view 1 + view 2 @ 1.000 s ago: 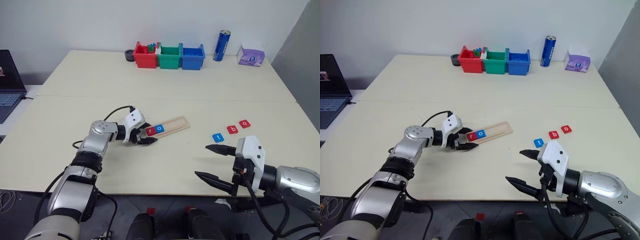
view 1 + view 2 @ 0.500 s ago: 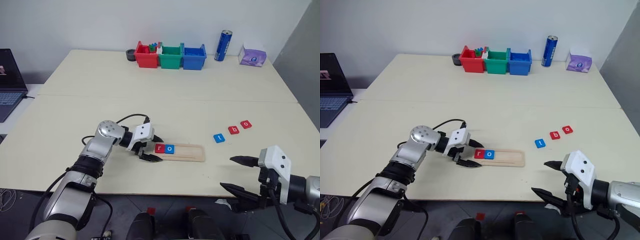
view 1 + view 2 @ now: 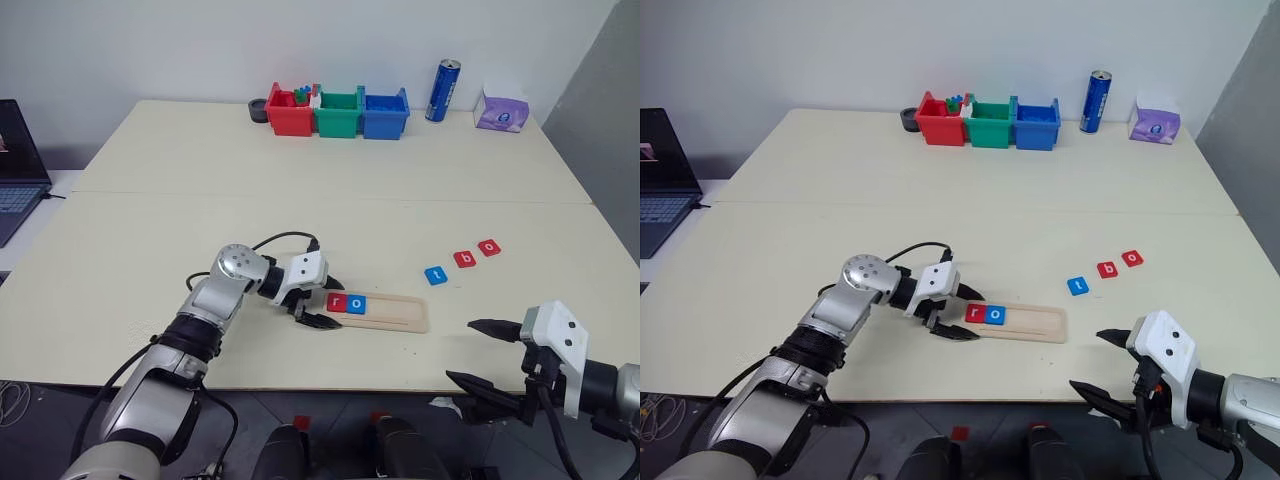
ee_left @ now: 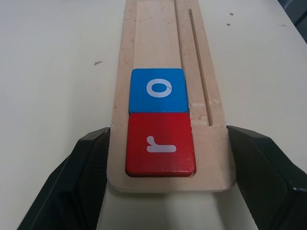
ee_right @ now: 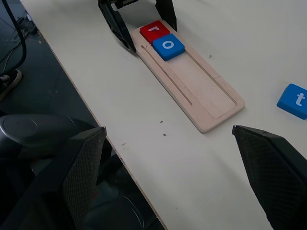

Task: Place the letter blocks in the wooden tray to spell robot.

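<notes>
Gripping wooden tray (image 3: 378, 309) end with left gripper (image 3: 317, 307) jaws clamped, r and o seated, right gripper (image 3: 487, 352) jaws apart; steadying tray on desk (image 3: 300, 170) before fetching red b block.

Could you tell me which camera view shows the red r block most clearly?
The left wrist view: the r block is large, letter readable, at the tray end between the left gripper fingers. The right wrist view shows it smaller; the eye views, tiny.
</notes>
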You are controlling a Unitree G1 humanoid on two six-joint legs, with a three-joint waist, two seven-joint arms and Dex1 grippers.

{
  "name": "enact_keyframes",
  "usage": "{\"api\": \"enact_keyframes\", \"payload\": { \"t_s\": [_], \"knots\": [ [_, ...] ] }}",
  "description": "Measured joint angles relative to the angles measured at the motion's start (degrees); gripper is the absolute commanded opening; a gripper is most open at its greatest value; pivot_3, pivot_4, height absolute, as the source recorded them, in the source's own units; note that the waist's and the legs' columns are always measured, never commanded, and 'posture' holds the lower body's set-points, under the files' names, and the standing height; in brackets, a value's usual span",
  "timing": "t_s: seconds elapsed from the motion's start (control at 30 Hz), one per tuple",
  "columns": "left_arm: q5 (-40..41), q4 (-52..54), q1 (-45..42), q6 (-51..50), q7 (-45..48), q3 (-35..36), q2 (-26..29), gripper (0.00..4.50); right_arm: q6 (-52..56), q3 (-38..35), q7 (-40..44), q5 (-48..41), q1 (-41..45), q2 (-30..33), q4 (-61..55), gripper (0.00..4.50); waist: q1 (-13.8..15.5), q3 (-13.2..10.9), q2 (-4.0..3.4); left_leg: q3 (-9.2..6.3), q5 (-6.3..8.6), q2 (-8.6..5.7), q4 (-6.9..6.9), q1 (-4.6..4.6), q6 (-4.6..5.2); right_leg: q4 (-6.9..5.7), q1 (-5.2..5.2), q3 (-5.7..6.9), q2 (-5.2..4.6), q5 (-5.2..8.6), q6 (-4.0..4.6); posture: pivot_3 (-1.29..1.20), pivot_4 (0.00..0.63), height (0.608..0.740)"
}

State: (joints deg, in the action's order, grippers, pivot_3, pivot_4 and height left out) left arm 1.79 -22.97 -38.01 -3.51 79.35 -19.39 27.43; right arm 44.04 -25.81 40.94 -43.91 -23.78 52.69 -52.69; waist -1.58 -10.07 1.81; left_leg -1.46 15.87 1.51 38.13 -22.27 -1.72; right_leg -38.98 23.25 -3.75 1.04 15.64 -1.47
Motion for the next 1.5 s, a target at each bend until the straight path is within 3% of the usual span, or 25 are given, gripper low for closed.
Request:
{"api": "enact_keyframes", "payload": {
  "t_s": [0.37,0.43,0.5,0.87,1.07,1.23,1.33,1.5],
  "knots": [
    [0.0,7.6,3.1,-7.6,-1.9,-0.5,0.3,3.38,-1.1,0.2,0.3,1.1,0.7,-0.1,0.2,4.50,0.0,0.0,0.00,-0.01,0.00,0.00,0.00,0.01,0.00,0.00,0.00,0.00,0.00,0.00,0.00,0.00,0.150,0.740],
    [0.0,8.8,3.4,-8.8,-2.5,-0.5,0.3,4.10,-1.1,0.2,0.4,1.2,0.8,-0.1,0.2,4.50,0.0,0.0,0.00,0.00,0.00,0.00,0.01,0.01,0.00,-0.01,0.00,0.00,-0.01,0.00,0.00,0.00,0.150,0.740],
    [0.0,9.9,3.7,-10.2,-2.6,-0.5,0.4,4.44,-1.2,0.3,0.6,1.5,1.0,-0.1,0.2,4.50,0.0,0.0,0.00,0.01,0.00,0.00,0.01,0.02,0.00,-0.01,-0.01,-0.01,0.00,0.00,0.00,0.00,0.150,0.740],
    [0.5,13.0,4.7,-12.7,-3.8,-0.3,2.7,4.44,-1.5,0.9,2.8,3.3,2.6,0.8,2.6,4.50,0.0,0.0,0.00,0.01,0.00,0.01,0.01,0.03,0.00,-0.01,-0.01,-0.01,0.00,0.00,0.00,0.00,0.150,0.740],
    [3.7,13.7,5.5,-12.4,-7.0,5.3,4.1,4.44,-1.5,0.4,1.9,3.1,8.4,0.0,6.8,4.50,0.0,0.0,0.00,0.02,0.00,0.03,0.01,0.07,0.00,-0.01,-0.02,-0.03,-0.03,0.00,0.00,0.00,0.150,0.740],
    [9.8,19.1,10.4,-14.8,-7.5,9.0,4.5,4.44,-0.1,8.9,-8.5,9.3,19.3,-5.3,15.1,4.50,-0.3,0.0,0.00,0.05,0.00,0.07,0.00,0.11,0.00,-0.04,-0.02,-0.13,-0.06,-0.01,0.02,0.00,0.150,0.740],
    [14.1,22.7,13.4,-17.1,-8.5,12.3,4.9,4.44,2.1,13.7,-17.5,14.0,28.0,-13.2,23.8,4.50,-0.3,0.0,-0.02,0.05,-0.01,0.08,-0.03,0.16,-0.01,-0.08,-0.01,-0.24,-0.06,-0.03,0.05,0.00,0.150,0.740],
    [18.6,26.7,15.8,-18.3,-7.8,15.3,6.9,4.44,2.6,16.7,-25.5,19.1,35.8,-21.3,34.6,4.50,0.0,0.0,-0.09,0.06,0.00,0.06,-0.06,0.13,-0.01,-0.06,0.01,-0.22,-0.07,-0.16,0.29,0.00,0.150,0.740]
  ]
}}
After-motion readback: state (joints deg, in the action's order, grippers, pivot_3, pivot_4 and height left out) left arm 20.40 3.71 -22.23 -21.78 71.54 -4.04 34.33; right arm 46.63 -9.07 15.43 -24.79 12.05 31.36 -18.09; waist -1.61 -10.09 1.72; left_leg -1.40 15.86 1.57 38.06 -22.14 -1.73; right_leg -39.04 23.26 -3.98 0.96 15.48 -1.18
